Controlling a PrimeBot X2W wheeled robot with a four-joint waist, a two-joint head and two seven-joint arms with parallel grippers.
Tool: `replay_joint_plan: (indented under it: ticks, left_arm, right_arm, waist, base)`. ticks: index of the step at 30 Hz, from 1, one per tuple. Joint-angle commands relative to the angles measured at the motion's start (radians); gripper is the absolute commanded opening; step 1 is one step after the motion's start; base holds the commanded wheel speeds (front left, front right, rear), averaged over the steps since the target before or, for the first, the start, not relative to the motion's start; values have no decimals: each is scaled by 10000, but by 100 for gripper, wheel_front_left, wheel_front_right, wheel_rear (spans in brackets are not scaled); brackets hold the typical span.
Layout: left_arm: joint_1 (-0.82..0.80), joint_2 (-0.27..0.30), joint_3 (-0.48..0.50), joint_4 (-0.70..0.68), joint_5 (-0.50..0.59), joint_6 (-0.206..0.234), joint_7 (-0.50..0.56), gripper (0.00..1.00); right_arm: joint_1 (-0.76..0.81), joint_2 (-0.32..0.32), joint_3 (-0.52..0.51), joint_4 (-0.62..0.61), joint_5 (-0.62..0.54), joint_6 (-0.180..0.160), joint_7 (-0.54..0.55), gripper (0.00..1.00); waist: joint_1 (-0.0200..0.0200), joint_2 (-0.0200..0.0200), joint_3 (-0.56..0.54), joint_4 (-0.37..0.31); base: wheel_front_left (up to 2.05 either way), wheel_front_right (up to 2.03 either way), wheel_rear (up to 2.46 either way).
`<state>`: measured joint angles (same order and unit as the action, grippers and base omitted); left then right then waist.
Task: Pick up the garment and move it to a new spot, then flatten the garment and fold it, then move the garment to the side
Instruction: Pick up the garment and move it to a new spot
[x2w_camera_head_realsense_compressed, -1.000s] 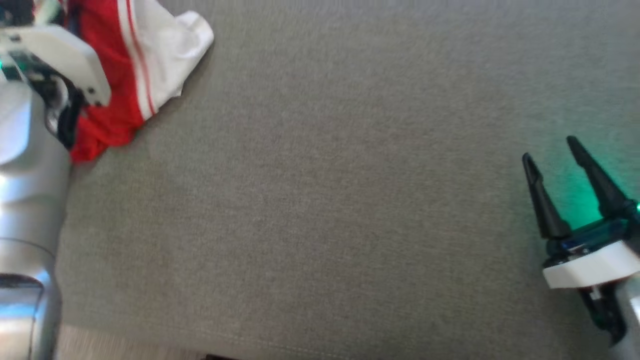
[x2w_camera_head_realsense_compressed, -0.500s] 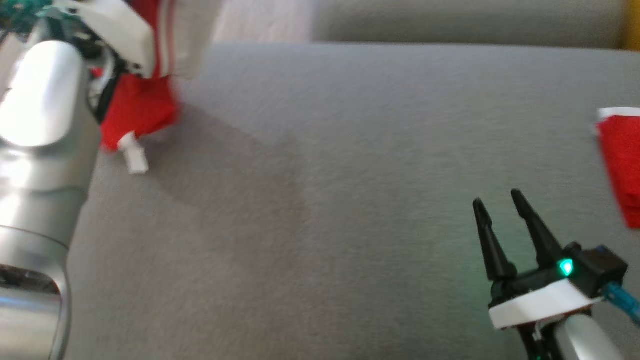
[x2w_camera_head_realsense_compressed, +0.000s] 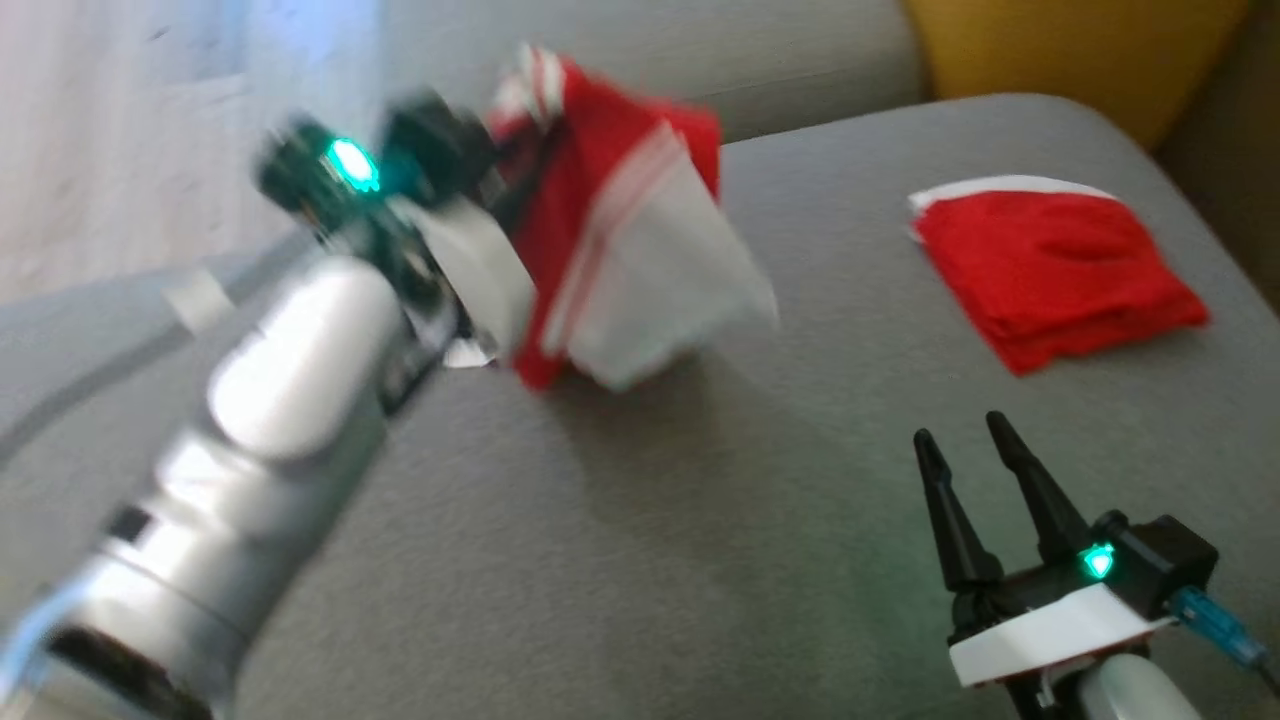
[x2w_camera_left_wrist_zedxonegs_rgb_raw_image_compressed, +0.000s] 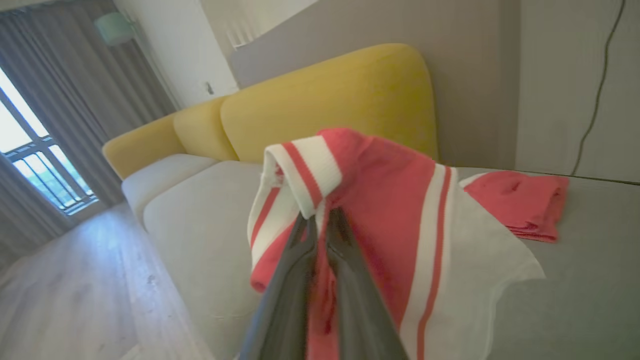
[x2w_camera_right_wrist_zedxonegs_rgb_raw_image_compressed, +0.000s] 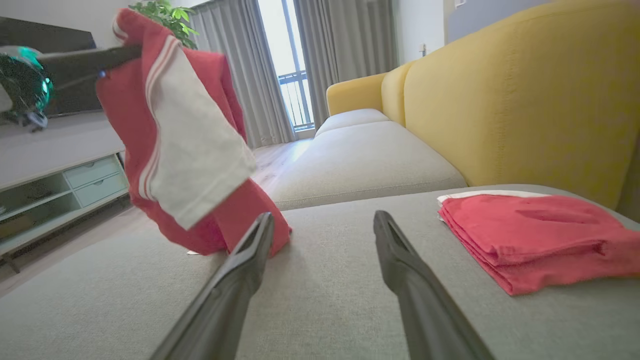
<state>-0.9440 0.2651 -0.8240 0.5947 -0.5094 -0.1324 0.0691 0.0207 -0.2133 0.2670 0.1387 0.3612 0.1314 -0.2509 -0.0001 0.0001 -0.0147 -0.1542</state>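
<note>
I have the left tool (x2w_camera_left_wrist_zedxonegs_rgb_raw_image_compressed: 320, 220) clamped shut on the red-and-white striped garment (x2w_camera_head_realsense_compressed: 620, 250), pinching it by the striped band so it hangs lifted over the grey sofa seat (x2w_camera_head_realsense_compressed: 700, 560), well to the left of the folded red pile (x2w_camera_head_realsense_compressed: 1050, 265). I can't tell whether its lowest fold touches the seat. My right tool (x2w_camera_head_realsense_compressed: 958, 428) hovers near the pile on my side of it, fingers spread, holding nothing

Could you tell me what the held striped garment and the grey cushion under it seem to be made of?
The striped garment, pinched in the left gripper, looks like soft knit fabric, possibly cotton: matte, draping limply. The grey cushion looks like woven upholstery cloth: matte, with a fine visible weave.
</note>
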Motion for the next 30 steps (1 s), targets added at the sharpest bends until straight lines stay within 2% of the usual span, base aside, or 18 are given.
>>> replay_joint_plan:
  ticks: [1,5,11,12,13,14,15,18,21,22,30]
  left_arm:
    - [-143,202,231,-292,-95,18,-26,0]
    - [1837,-255,-218,-179,-533,201,-312,0]
    - [3905,-782,-714,219,-538,866,-1228,0]
    - [4061,-877,-679,255,-603,956,-1363,16]
    - [4192,-956,-684,284,-629,1019,-1475,42]
    - [4292,-1013,-687,309,-630,1099,-1591,86]
    - [4370,-1054,-669,315,-600,1230,-1757,100]
    - [4614,-1144,-663,238,-485,1544,-2289,100]
    - [4925,-1125,-486,13,-419,2039,-2773,100]
    - [4925,-1125,-486,13,-419,2039,-2773,100]
    - [6095,-489,562,-1640,-72,3537,-3291,100]
  right_arm:
    - [-265,5,208,-305,60,-7,-108,100]
    - [-199,149,210,-266,35,-7,-108,100]
    - [-306,367,258,-270,5,-7,-108,100]
    - [-329,382,247,-265,4,-7,-108,100]
    - [-334,392,226,-256,6,-7,-108,100]
    - [-324,389,202,-236,4,-7,-108,100]
    - [-300,383,168,-211,-4,-7,-108,100]
    - [-151,365,1,-122,-19,-7,-108,100]
    - [119,345,-105,-34,-21,-7,-108,100]
    - [119,345,-105,-34,-21,-7,-108,100]
    - [649,488,-468,96,-89,-7,-108,100]
  waist:
    - [1,-1,-83,-595]
    - [1,-1,172,-1125]
    - [1,-1,886,-1273]
    - [1,-1,936,-1225]
    - [1,-1,962,-1156]
    - [1,-1,950,-1074]
    - [1,-1,911,-981]
    - [1,-1,654,-575]
    - [1,-1,240,-105]
    - [1,-1,240,-105]
    - [1,-1,-534,1217]
  base:
    - [0,0,0]
    - [0,0,0]
    - [0,0,0]
    - [0,0,0]
    - [0,0,0]
    - [0,0,0]
    - [0,0,0]
    - [0,0,0]
    - [0,0,0]
    - [0,0,0]
    - [0,0,0]
